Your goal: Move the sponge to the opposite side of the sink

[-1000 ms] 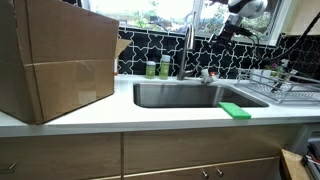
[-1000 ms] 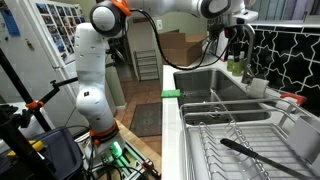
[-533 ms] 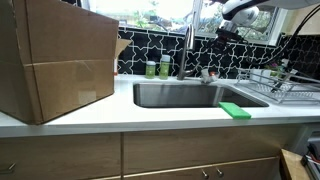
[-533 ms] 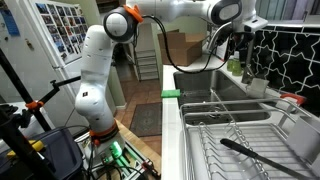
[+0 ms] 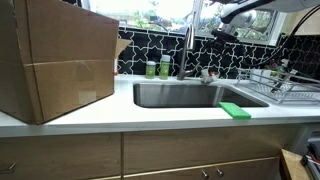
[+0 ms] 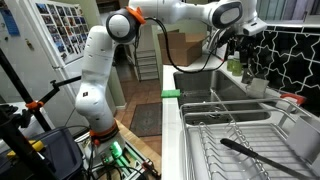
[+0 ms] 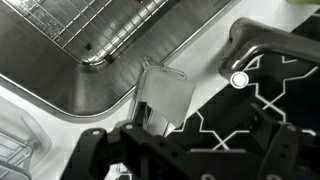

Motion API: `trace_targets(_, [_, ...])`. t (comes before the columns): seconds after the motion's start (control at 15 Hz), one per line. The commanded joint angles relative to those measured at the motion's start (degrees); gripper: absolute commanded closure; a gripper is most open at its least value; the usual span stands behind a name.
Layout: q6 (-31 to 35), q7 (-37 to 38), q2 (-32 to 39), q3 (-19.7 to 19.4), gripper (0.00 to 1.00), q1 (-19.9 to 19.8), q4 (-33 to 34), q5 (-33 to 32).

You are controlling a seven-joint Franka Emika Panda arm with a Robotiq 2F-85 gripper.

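Though sm., flat bright-grn sponge [image 5: 236, 110]

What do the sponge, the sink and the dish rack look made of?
Sponge: matte bright green flat pad, probably foam or fibre; texture too small to tell. Sink: stainless steel, going by its soft grey sheen. Dish rack: thin shiny wire, likely plated metal.
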Motion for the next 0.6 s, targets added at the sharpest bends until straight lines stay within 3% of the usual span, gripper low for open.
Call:
trace_targets(0.0, [3.59,10.89,4.24,-1.59,0.0,0.58,1.48,0.13])
trace_targets(0.27, [5.83,16.59,6.77,0.01,0.0,-1.36,2.82,0.23])
trace_targets(0.53, [6.37,13.69,8.32,2.06,0.0,-3.73,3.65,1.97])
